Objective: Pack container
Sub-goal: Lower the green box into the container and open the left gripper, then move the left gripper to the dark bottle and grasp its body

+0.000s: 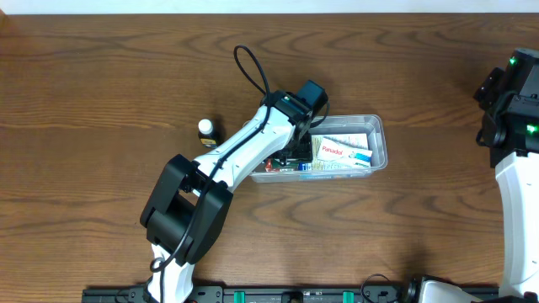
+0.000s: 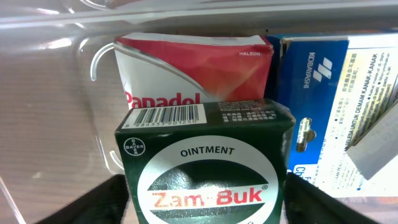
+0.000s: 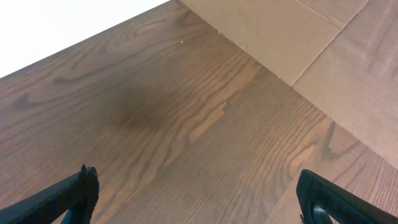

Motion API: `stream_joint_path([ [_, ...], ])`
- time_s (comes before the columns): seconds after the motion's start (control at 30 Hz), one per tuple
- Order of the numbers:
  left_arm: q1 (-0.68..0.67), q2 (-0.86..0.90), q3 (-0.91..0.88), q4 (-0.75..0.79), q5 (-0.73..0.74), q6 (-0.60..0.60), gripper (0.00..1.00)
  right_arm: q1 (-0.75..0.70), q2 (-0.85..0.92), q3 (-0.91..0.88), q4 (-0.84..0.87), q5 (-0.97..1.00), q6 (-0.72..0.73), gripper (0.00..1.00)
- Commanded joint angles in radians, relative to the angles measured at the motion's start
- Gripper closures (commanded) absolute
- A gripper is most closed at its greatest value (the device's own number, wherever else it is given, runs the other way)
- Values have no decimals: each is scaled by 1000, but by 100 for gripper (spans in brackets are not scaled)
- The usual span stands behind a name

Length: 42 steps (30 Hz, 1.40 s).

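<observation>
The clear plastic container (image 1: 383,139) lies at the table's middle; its wall shows in the left wrist view (image 2: 62,93). Inside it are a red and white Panadol box (image 1: 341,151) (image 2: 193,68) and a blue and white box (image 2: 329,93). My left gripper (image 1: 290,156) (image 2: 205,208) reaches into the container's left end and is shut on a green Zam-Buk ointment box (image 2: 205,162), with a finger against each side. The box sits in front of the Panadol box. My right gripper (image 3: 199,199) is open and empty over bare wood.
A small bottle with a white cap (image 1: 206,130) stands on the table left of the container. The right arm (image 1: 514,93) is at the far right edge. Brown cardboard (image 3: 323,43) lies beyond the table in the right wrist view.
</observation>
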Motion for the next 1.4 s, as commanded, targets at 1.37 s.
stream_joint_path([
  [1.37,521,-82,238,-375,32,393,2,-6,3,0,-1,14,13,1],
])
